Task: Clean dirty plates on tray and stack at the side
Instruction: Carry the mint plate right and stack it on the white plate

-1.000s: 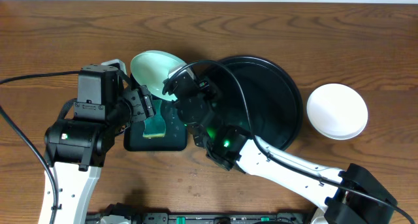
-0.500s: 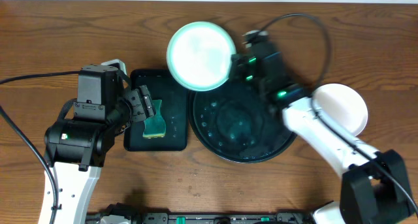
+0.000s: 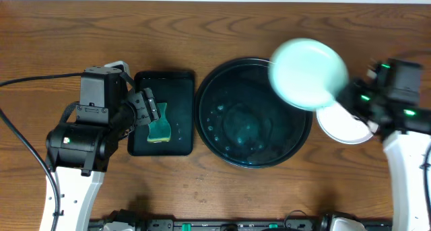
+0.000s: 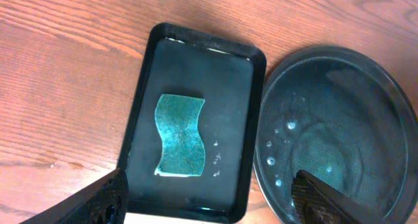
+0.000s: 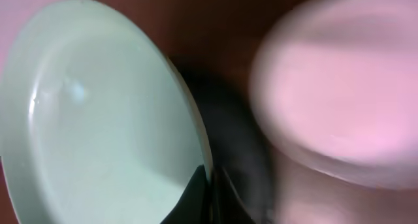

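1. Left jaws: spread wide, holding nothing. Only the two dark fingertips [image 4: 108, 199] show, at the near corners of the left wrist view, above the rectangular black tray [image 4: 215, 80].
2. Right jaws: clamped on the rim of the mint-green plate [image 3: 308, 73]. In the right wrist view the dark fingers [image 5: 194, 192] pinch that rim at the bottom edge and are mostly cut off.
3. The mint-green plate is off the desk [image 3: 67, 29], over the far-right rim of the round black tray [image 3: 236, 150]. From overhead it overlaps the far-left edge of the white plate [image 3: 340, 130]. It is blurred overhead, so can't tell if there's a smear on it, or how high it is.
4. The white plate sits on the desk just right of the round black tray, partly hidden by the mint-green plate and the right arm [image 3: 404, 157]. Can't tell whether it touches the tray rim. In the right wrist view it's a pinkish, out-of-focus blob.
5. Round black tray: droplets [image 4: 270, 161] on its floor. Its near part is cut off in the left wrist view.
6. The rectangular black tray is just left of the round black tray, side by side. The green sponge [image 4: 181, 136] lies flat near its middle. Overhead, the left arm [image 3: 81, 140] overhangs that tray's left side and part of the sponge.
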Controlling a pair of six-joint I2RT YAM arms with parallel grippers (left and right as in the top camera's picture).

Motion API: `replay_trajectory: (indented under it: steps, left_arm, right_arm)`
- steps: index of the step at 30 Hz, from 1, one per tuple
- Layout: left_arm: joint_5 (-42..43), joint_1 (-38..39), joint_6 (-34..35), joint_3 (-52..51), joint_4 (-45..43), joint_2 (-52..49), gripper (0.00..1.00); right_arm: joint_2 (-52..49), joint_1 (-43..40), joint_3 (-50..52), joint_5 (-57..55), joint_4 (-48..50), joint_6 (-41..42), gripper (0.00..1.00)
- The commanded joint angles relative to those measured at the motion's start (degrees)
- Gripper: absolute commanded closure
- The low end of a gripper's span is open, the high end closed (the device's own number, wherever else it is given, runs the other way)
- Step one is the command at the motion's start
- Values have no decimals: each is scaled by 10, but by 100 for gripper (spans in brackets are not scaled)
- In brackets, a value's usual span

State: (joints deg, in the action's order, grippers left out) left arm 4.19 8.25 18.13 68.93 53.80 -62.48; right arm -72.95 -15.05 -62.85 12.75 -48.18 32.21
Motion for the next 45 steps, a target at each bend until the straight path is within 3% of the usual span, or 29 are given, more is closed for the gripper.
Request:
replay_trajectory:
  steps: [1,7,14,16,18,20,22,25,29,34,35,36,45]
  left_arm:
    - [-1,-2,-1,15,1,0,20]
    - [-1,-2,-1,15,1,0,20]
    - [-1,-2,-1,15,1,0,19]
    - [-1,-2,-1,15,1,0,20]
    - [-1,-2,-1,15,1,0,20]
    - [-1,-2,-1,15,1,0,20]
    - [-1,-2,-1,15,1,0,19]
    - [-1,-2,-1,15,1,0,20]
    - [-1,-2,-1,15,1,0,20]
    - [-1,-2,-1,15,1,0,20]
    - [-1,-2,-1,15,1,0,19]
    - [-1,-2,-1,15,1,0,19]
    - [-1,-2,-1,15,1,0,19]
  right_arm:
    - [-15,-81,4,-86,-32,-10,99]
    - [-61,-192,30,-107,-36,-12,99]
    - [-108,-201,37,-108,-38,-24,98]
    - [-113,-197,37,-102,-34,-26,90]
    - [-112,-192,36,-64,-18,-68,67]
    - [-103,-188,33,-31,-13,-82,55]
    - [-84,-184,29,12,-13,-94,53]
    - [-25,-169,28,163,0,-153,47]
    - [65,-129,28,329,16,-194,48]
    - [174,-47,28,362,14,-203,42]
    - [190,-32,28,362,8,-203,37]
    - [205,-17,28,361,3,-203,1]
    - [283,28,28,351,-26,-201,1]
